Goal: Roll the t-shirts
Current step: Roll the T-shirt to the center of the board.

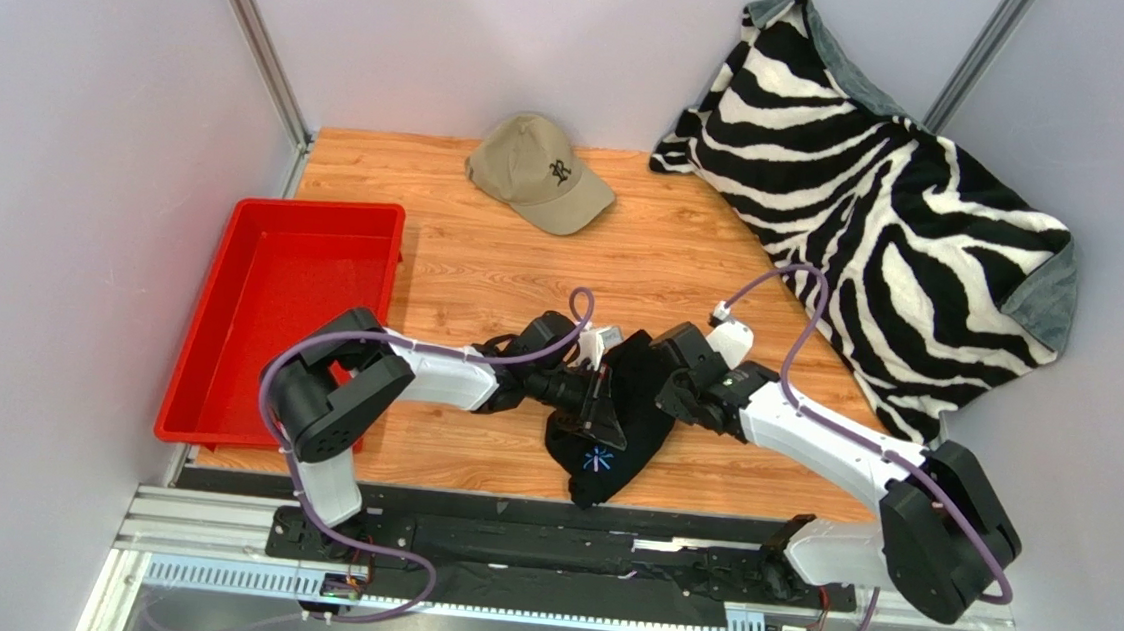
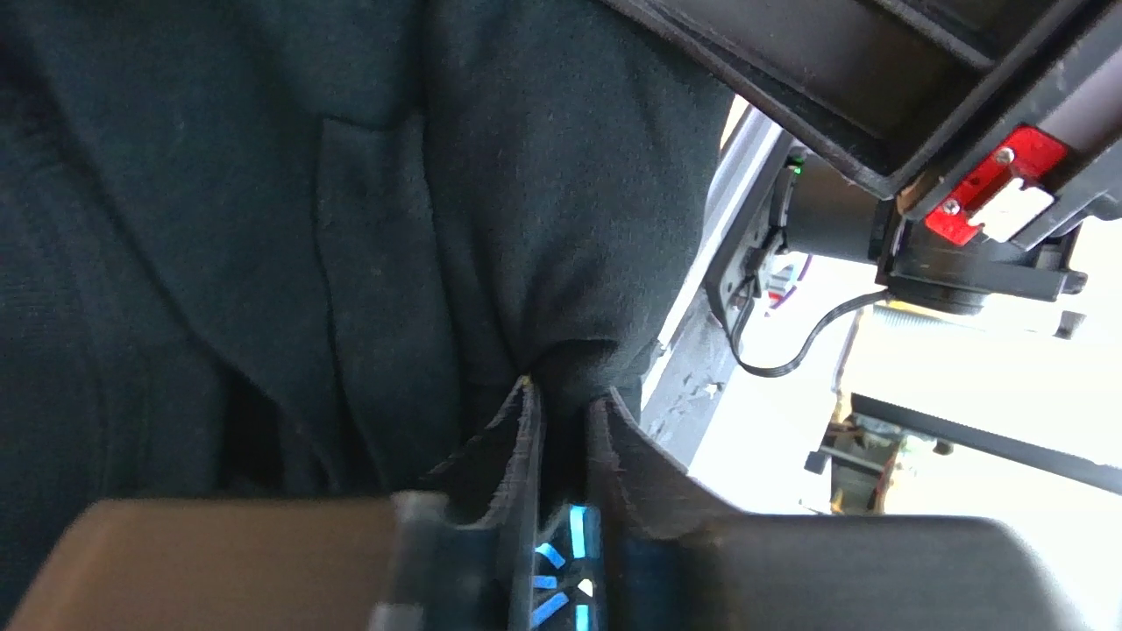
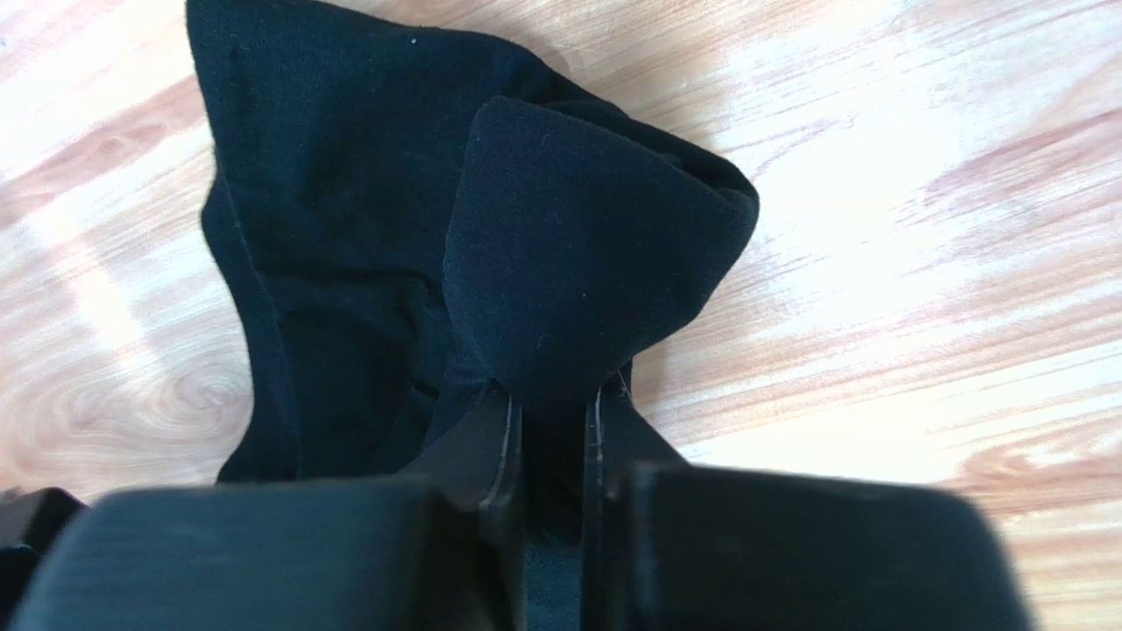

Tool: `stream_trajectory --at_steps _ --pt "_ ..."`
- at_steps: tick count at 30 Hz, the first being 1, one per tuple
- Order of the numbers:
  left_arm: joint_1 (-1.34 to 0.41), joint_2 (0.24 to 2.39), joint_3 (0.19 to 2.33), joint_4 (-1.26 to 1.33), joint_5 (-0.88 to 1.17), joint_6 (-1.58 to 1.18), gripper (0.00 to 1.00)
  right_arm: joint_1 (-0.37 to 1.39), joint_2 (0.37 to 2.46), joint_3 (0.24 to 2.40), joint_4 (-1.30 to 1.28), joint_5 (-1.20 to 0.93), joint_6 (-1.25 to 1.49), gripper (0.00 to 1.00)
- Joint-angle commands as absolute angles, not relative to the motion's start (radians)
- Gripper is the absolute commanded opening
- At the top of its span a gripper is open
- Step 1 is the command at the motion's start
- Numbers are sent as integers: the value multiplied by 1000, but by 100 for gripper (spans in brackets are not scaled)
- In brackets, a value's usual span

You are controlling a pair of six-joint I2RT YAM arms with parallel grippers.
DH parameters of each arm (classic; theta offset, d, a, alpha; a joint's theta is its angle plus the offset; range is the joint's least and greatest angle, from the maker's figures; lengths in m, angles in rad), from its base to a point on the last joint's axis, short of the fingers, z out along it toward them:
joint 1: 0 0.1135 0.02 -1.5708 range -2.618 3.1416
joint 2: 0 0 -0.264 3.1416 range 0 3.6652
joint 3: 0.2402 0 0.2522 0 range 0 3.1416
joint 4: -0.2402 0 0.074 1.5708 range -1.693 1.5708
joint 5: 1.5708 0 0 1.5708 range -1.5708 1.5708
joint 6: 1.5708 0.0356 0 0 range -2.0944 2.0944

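Observation:
The black t-shirt [image 1: 632,430] lies bunched near the table's front edge, a blue print showing on its lower part. Both grippers meet over it. My left gripper [image 1: 604,391] comes in from the left. In the left wrist view its fingers [image 2: 566,395] stand a narrow gap apart, with a fold of the t-shirt [image 2: 395,197] pinched between the tips. My right gripper [image 1: 664,387] comes in from the right. In the right wrist view it [image 3: 553,401] is shut on a raised fold of the t-shirt [image 3: 580,250] above the wooden table.
A red tray [image 1: 313,210] stands at the left of the table. A tan cap [image 1: 542,174] lies at the back centre. A zebra-striped blanket [image 1: 892,221] is draped at the back right. The right arm's body [image 2: 922,79] hangs close above the left gripper.

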State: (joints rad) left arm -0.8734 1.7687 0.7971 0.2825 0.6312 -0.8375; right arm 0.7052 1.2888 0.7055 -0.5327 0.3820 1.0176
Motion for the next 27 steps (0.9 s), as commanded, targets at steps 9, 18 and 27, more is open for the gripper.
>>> stream_trajectory --at_steps 9,18,27 --pt "-929 1438 871 -124 248 -580 44 698 1488 963 -840 479 976 0" --pt "-1245 1433 945 -212 -305 -465 57 677 1624 1084 -923 394 927 0" --pt "-1453 1666 1107 -247 -667 -348 64 657 1683 1095 -919 304 896 0"
